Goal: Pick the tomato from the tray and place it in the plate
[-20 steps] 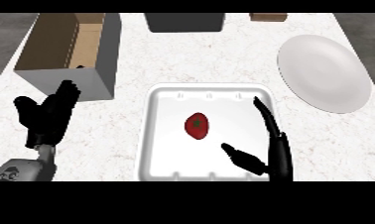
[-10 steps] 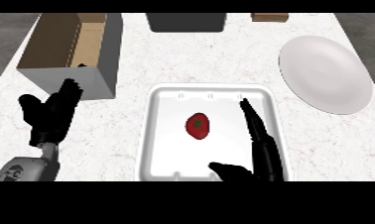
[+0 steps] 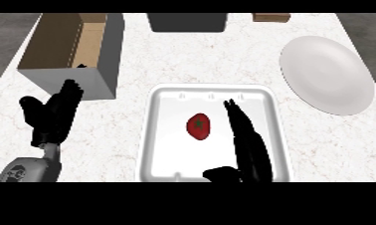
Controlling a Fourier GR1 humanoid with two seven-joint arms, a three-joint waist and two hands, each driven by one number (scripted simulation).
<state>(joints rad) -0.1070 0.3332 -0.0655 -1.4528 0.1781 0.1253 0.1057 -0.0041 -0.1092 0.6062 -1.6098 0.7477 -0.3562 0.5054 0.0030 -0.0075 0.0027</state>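
Note:
A small red tomato lies near the middle of the white tray. My right hand is over the tray, just right of the tomato, fingers straight and pointing away from me, thumb low near the tray's front edge; it does not touch the tomato. The white plate lies at the right side of the counter with nothing on it. At the left, my left hand rests open, fingers up, beside the tray.
An open cardboard box with grey sides stands at the back left, just beyond the left hand. A dark grey container sits at the back middle and a small brown block at the back right.
My right hand has moved left over the tray and closer to the tomato, fingers stretching forward. The tomato, plate and left hand have stayed in place.

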